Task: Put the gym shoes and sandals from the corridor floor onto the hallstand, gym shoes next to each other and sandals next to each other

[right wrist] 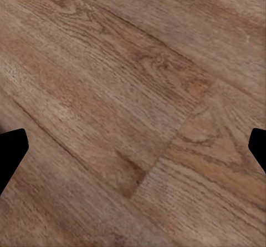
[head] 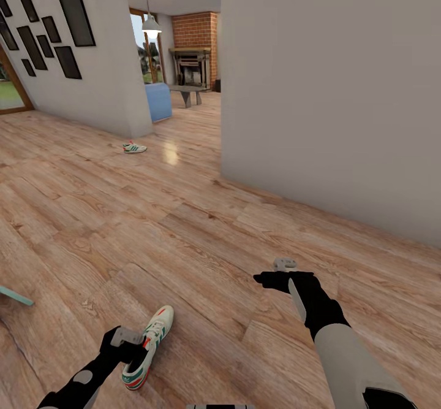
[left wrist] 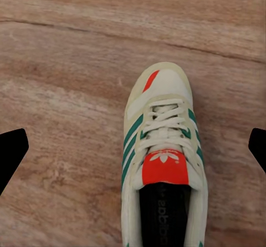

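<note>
Left wrist view: left gripper (left wrist: 133, 147) spread above gym shoe (left wrist: 162, 164)

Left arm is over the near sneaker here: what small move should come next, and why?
Probably lower the left hand straight down onto the near gym shoe. The left wrist view shows both fingers spread wide with the shoe lying between them on the floor, not yet gripped. The right hand hangs over bare planks.

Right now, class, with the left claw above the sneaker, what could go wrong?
1. The near gym shoe sits off-centre between the open left claw fingers; closing might clip its side, not grip it.
2. The other gym shoe lies far off by the wall corner, so pairing them needs a long drive.
</note>
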### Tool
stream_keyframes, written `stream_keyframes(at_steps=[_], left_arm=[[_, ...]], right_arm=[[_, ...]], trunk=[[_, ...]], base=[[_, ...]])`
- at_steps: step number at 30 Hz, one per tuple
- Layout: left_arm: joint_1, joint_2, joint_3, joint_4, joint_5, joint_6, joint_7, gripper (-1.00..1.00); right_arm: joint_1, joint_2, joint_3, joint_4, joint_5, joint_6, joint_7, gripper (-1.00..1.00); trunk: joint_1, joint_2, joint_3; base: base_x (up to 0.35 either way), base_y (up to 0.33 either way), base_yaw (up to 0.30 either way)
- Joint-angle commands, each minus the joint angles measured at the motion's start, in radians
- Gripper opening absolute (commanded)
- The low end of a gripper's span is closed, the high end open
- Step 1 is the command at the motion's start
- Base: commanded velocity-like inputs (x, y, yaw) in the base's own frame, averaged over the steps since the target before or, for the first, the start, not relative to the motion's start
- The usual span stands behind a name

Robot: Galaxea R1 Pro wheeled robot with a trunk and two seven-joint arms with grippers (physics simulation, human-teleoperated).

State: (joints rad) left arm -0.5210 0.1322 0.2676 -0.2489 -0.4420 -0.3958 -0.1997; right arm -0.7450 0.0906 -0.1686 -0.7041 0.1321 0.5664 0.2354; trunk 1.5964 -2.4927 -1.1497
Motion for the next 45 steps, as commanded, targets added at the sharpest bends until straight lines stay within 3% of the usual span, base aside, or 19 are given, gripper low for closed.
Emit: stream_keyframes(at_steps=[1,4,15,26,36,45], left_arm=[[-0.001,0.000,0.009,0.002,-0.004,-0.003,-0.007,1.00],[-0.001,0.000,0.009,0.002,-0.004,-0.003,-0.007,1.00],[-0.001,0.000,0.009,0.002,-0.004,-0.003,-0.007,1.00],[-0.001,-0.001,0.009,0.002,-0.004,-0.003,-0.007,1.00],[-0.001,-0.002,0.007,0.001,-0.004,-0.003,-0.007,1.00],[-0.001,-0.002,0.007,0.001,-0.004,-0.003,-0.007,1.00]], right_arm=[[0.000,0.001,-0.007,-0.002,0.011,0.004,0.008,1.00],[0.000,0.001,-0.007,-0.002,0.011,0.004,0.007,1.00],[0.000,0.001,-0.006,-0.002,0.011,0.004,0.007,1.00],[0.000,0.001,-0.008,-0.009,0.011,0.004,0.007,1.00],[0.000,0.001,-0.007,-0.092,0.011,0.004,0.007,1.00],[0.000,0.001,-0.006,-0.096,0.011,0.004,0.007,1.00]], trunk=[[0.000,0.000,-0.001],[0.004,-0.007,-0.004],[0.009,-0.010,-0.052],[0.009,-0.010,-0.061],[0.013,-0.012,-0.109],[0.013,-0.012,-0.122]], base=[[0.000,0.000,0.000],[0.000,0.000,0.000],[0.000,0.000,0.000],[0.000,0.000,0.000],[0.000,0.000,0.000],[0.000,0.000,0.000]])
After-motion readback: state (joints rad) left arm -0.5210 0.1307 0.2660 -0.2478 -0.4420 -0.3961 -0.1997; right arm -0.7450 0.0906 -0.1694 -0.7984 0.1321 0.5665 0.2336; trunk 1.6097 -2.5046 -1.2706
